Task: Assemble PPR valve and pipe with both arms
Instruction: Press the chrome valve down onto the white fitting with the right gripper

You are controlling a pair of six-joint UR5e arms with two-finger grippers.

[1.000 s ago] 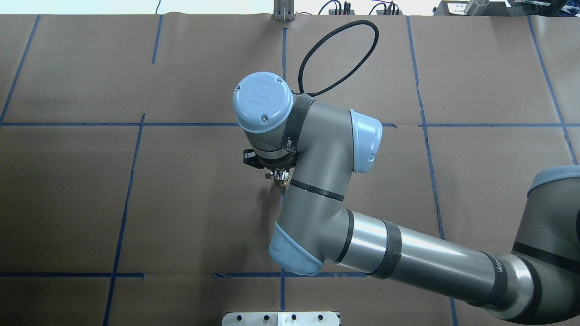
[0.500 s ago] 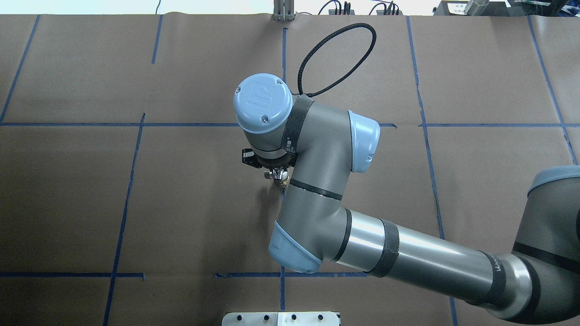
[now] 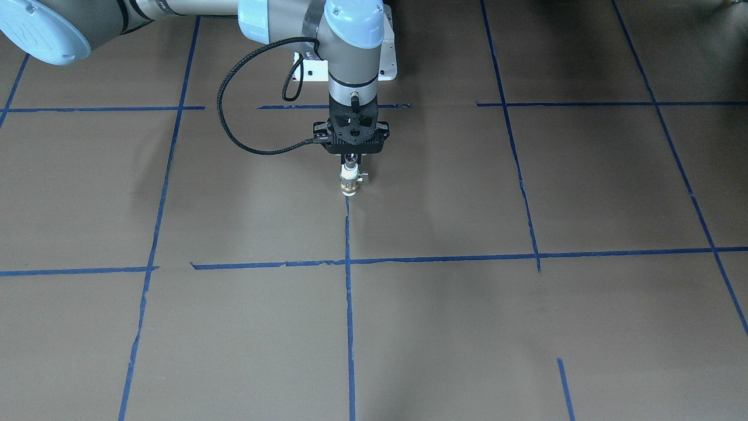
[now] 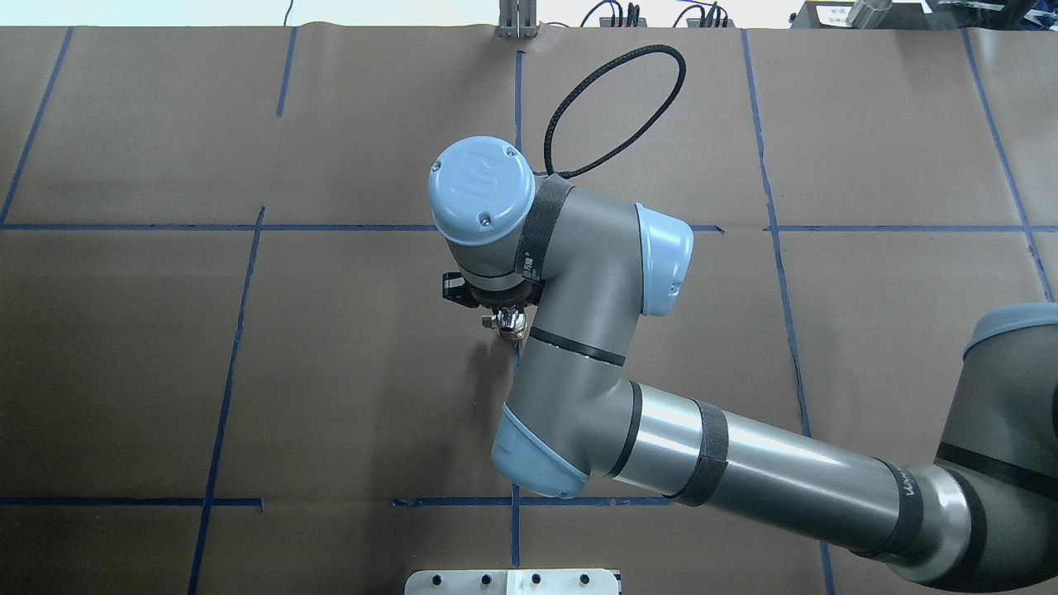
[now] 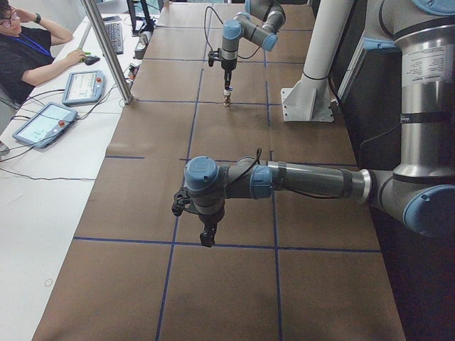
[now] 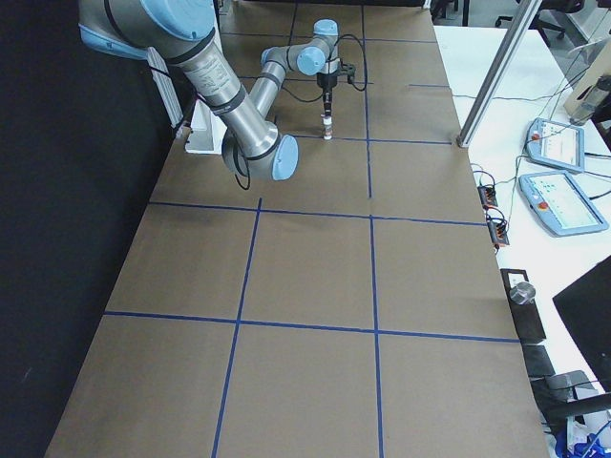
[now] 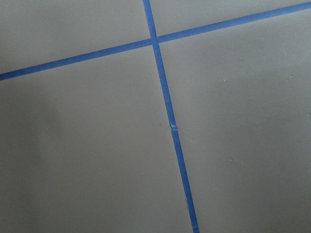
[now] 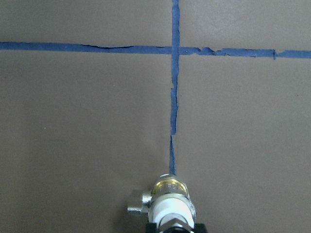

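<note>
Big table covered in brown paper (image 3: 526,327) with a grid of blue tape (image 3: 349,304) across it. Off the table's far-left edge in the left side view, an operator (image 5: 21,50) sits at a white desk with a couple of tablets (image 5: 43,122).

The right gripper (image 3: 349,159) points straight down near the middle of the table, and its fingers are clamped on the white top end of the PPR valve (image 3: 349,178). The valve hangs upright, brass band at the bottom, with a little silver stub (image 8: 137,204) sticking out to one side. It sits right over the end of the centre tape line, really low over the paper. Can't tell if it's actually touching. From overhead only a bit of it peeks out from under the wrist.

The left gripper (image 5: 207,238) is well apart from all that, pointing down over bare paper close to a tape line. It only shows in the side view, so I can't tell if its fingers are apart or together. Its wrist cam just sees paper and a tape crossing.
</note>
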